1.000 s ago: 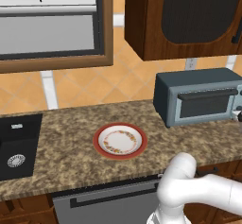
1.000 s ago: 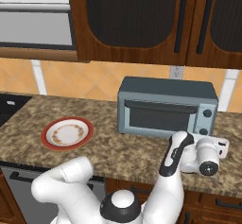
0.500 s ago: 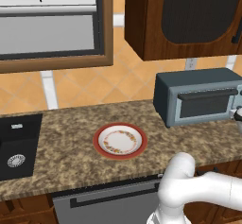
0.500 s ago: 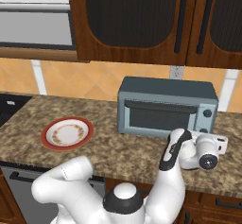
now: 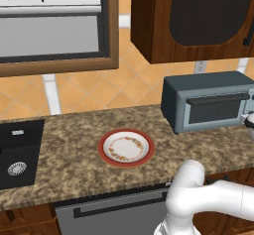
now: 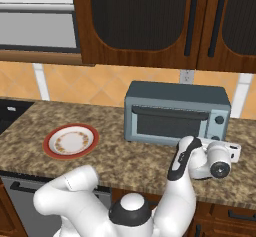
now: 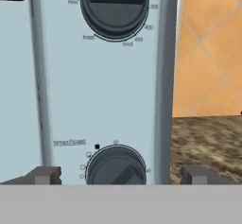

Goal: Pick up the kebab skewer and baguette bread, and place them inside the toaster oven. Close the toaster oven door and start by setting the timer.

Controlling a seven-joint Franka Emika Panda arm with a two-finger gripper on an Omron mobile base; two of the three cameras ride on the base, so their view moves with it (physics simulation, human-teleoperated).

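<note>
Two spread claw fingertips flank the toaster oven timer knob, door shut.

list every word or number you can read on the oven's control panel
"toast", "broil", "400" and "450", around the upper dark round knob of the blue-grey metal toaster oven.
"min" to that knob's left; "350" at its right is faint.
"timer/toast" above the lower dark timer knob.
Small numbers around the timer knob read "30" above it and, partly hidden, "40" at its right.
In both base views the panel print is too small.
</note>
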